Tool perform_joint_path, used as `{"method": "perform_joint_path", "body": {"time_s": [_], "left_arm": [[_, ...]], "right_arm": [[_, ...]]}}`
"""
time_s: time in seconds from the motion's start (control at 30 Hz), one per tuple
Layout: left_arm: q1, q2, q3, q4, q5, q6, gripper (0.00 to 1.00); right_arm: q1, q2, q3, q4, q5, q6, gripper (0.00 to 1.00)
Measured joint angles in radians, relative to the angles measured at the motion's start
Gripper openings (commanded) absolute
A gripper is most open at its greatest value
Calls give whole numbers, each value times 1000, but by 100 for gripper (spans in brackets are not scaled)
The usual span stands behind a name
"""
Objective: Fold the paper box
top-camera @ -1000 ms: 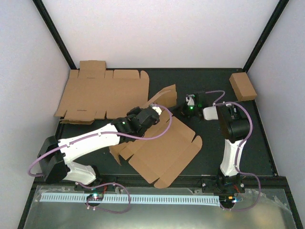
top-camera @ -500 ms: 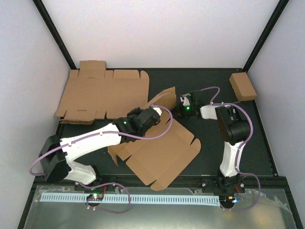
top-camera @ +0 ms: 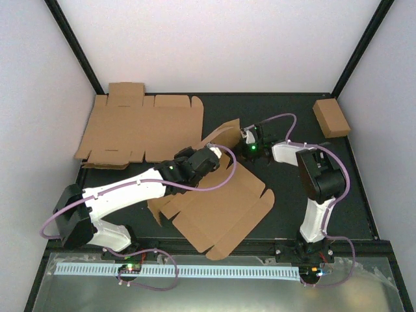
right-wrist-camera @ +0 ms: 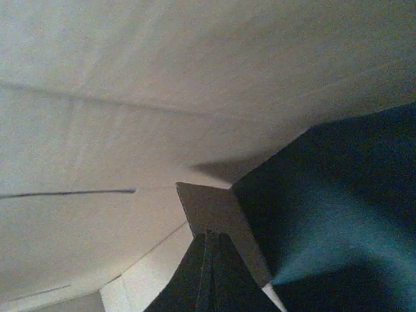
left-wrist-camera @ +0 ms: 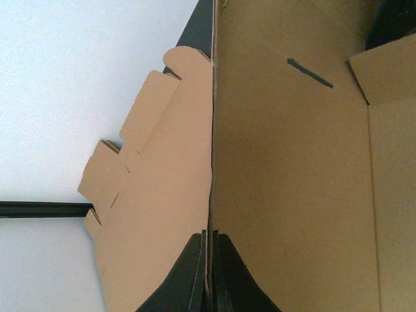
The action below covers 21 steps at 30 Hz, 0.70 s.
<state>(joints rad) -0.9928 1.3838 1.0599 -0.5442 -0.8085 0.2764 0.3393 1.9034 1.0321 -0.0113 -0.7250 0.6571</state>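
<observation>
The paper box point(top-camera: 221, 208) lies mostly flat in the middle of the black table, with a flap point(top-camera: 224, 134) raised at its far end. My left gripper point(top-camera: 211, 155) is shut on the edge of an upright panel. In the left wrist view the fingertips point(left-wrist-camera: 209, 237) pinch that thin edge, and the box's inner face point(left-wrist-camera: 292, 182) lies to the right. My right gripper point(top-camera: 246, 138) is shut at the raised flap's right side. In the right wrist view its closed tips point(right-wrist-camera: 209, 235) rest against a small cardboard tab point(right-wrist-camera: 208, 208) below a wide pale panel point(right-wrist-camera: 162, 78).
A second flat cardboard sheet point(top-camera: 140, 127) lies at the back left and also shows in the left wrist view point(left-wrist-camera: 156, 188). A small closed brown box point(top-camera: 331, 117) sits at the back right corner. White walls close three sides. Bare black table point(top-camera: 338, 195) lies to the right.
My right gripper has moved left up to the raised flap, which stands about as high as before. The box has shifted slightly left. My left gripper keeps its hold.
</observation>
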Motion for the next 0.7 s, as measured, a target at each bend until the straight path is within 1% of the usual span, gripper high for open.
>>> {"method": "perform_joint_path", "body": {"time_s": [0.37,0.5,0.7], "left_arm": [[-28,18,6,0,-19,-3,2],[-63,50,15,-1,-75,-2,2],[-127,122,17,3,-224,5,2]], "right_arm": [[58,-51,-43,-18,-3,-25,2],[68,-62,-95,5,8,-20,2],[69,-69,-160,82,24,15,2]]}}
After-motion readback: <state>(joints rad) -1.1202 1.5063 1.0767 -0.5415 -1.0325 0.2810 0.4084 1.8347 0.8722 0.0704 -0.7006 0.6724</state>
